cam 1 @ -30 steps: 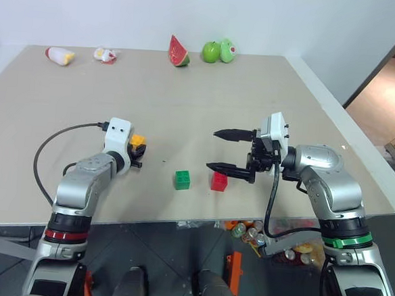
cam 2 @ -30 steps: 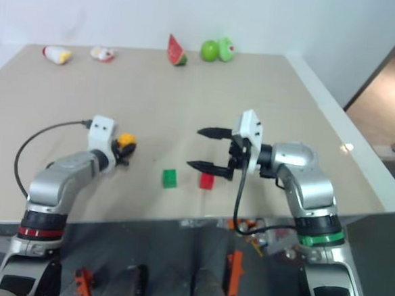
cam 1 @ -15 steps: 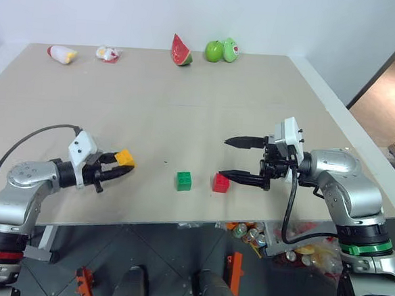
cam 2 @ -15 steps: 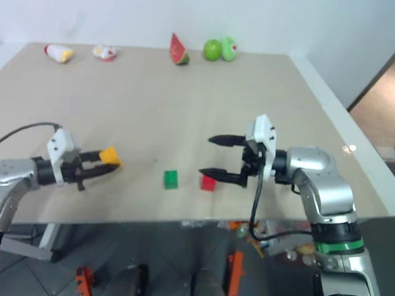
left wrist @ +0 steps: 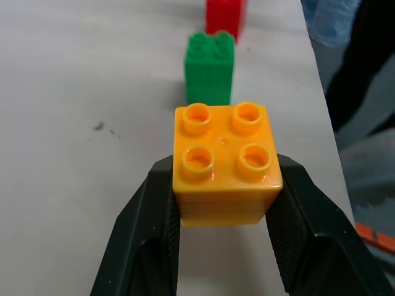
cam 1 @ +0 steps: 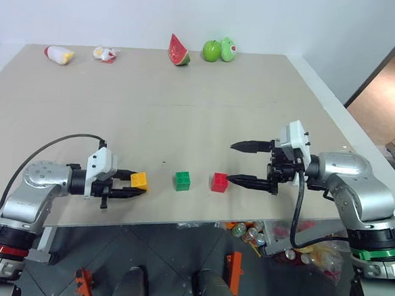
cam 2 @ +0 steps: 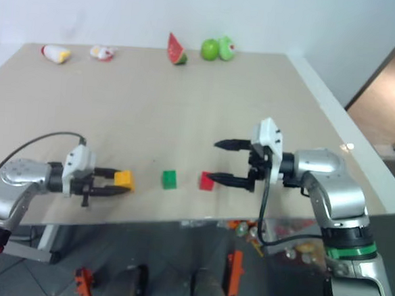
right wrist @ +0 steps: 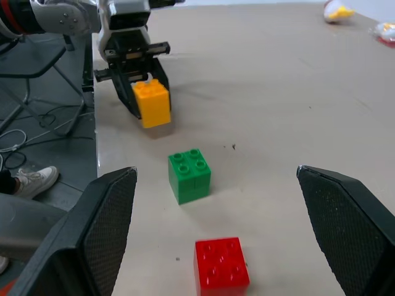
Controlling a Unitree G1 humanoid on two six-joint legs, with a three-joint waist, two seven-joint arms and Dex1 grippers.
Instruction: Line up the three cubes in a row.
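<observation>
My left gripper (cam 1: pixel 136 186) is shut on the yellow-orange cube (cam 1: pixel 139 180), studs up, just over the table near its front edge. The wrist view shows the yellow-orange cube (left wrist: pixel 226 161) squeezed between both black fingers (left wrist: pixel 145 234). In line to its right stand the green cube (cam 1: pixel 183 180) and the red cube (cam 1: pixel 219 182), each resting on the table. My right gripper (cam 1: pixel 240 163) is open, pointing left, with its lower fingertip just right of the red cube and nothing between its fingers. From the right wrist I see the red cube (right wrist: pixel 221 265), the green cube (right wrist: pixel 190 174) and the yellow-orange cube (right wrist: pixel 152 102).
A watermelon slice (cam 1: pixel 178 50), a green apple (cam 1: pixel 211 51) and another green toy (cam 1: pixel 227 49) sit at the table's far edge, with two small toys (cam 1: pixel 59 55) at the far left. The table's front edge (cam 1: pixel 179 221) runs close below the cubes. A cable loops from my left arm.
My left gripper has swung round to point right and drawn back toward the front edge, bringing the yellow-orange cube low beside the green one. My right gripper has drifted slightly right, still open.
</observation>
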